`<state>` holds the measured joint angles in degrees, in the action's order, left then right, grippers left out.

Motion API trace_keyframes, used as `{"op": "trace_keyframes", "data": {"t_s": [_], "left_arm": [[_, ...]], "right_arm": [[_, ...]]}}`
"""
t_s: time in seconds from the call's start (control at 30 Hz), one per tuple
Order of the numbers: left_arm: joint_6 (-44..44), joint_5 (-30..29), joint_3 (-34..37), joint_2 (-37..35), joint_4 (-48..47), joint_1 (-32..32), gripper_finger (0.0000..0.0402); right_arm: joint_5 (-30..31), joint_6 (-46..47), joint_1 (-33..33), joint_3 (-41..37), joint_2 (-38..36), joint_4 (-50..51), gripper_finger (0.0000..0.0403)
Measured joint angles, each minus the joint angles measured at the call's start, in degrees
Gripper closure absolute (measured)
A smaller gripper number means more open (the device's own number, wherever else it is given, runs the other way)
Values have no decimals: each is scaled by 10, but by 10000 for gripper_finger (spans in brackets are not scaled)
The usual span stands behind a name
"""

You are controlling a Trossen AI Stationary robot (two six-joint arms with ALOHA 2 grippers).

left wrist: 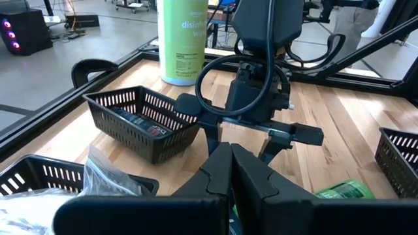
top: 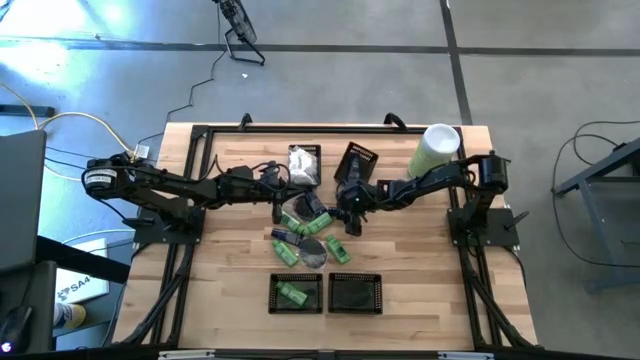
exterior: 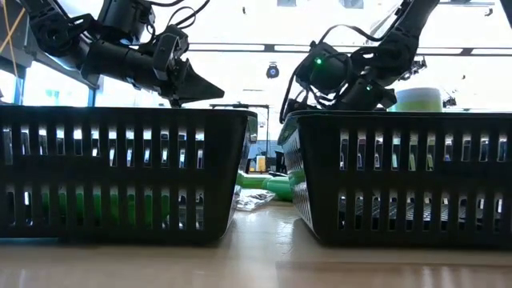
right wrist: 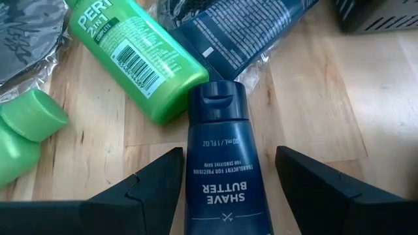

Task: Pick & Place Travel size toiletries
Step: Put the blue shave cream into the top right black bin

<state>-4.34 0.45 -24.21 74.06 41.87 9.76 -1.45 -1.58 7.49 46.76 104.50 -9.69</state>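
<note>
In the high view the left gripper [top: 278, 205] sits left of centre, its fingers pressed together with nothing between them; in the left wrist view the two dark fingers [left wrist: 230, 171] meet at a closed point above the wooden table [top: 230, 270].

Just right of it, at the frame's centre, lies the cluster of travel size toiletries [top: 305, 235]: bright green bottles, dark blue pieces, a grey disc [top: 313, 252] and clear-wrapped bits, scattered close together on the wood. Above the cluster a black mesh basket [top: 304, 165] holds crinkly white packets, and a second tilted basket [top: 357, 160] stands to its right. At lower centre two more baskets sit side by side, the left one [top: 297, 293] holding a green bottle, the right one [top: 356, 293] showing only dark contents that cannot be made out.

The right gripper [top: 347, 217] is at the cluster's right edge. In the right wrist view its fingers [right wrist: 147, 183] stand wide apart on either side of a dark blue tube [right wrist: 222, 163] with a flip cap, printed "SHAVE BUTTER" in white; they do not touch it. Beside the tube lie a bright green bottle [right wrist: 134, 59] with a barcode label, a green cap [right wrist: 32, 117] and a flat dark blue packet [right wrist: 245, 29].

At upper right of the high view stands a tall pale-green cylinder [top: 435, 150] with a white lid.
</note>
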Motion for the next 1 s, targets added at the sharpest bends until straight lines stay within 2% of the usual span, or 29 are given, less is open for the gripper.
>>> {"op": "trace_keyframes", "data": {"t_s": [0.47,0.6,0.7,0.83,1.0], "left_arm": [[0,0,0,0,0,0,396],[0,-1,0,0,-1,0,396],[0,-2,0,0,-2,0,396],[0,-2,0,0,-4,0,396],[0,-2,0,0,-5,0,396]], "right_arm": [[0,-7,0,-1,-62,16,165],[18,-12,0,0,-107,41,165],[41,-12,4,-1,-148,98,169],[82,2,13,0,-198,160,203],[90,47,44,-1,-223,238,287]]}}
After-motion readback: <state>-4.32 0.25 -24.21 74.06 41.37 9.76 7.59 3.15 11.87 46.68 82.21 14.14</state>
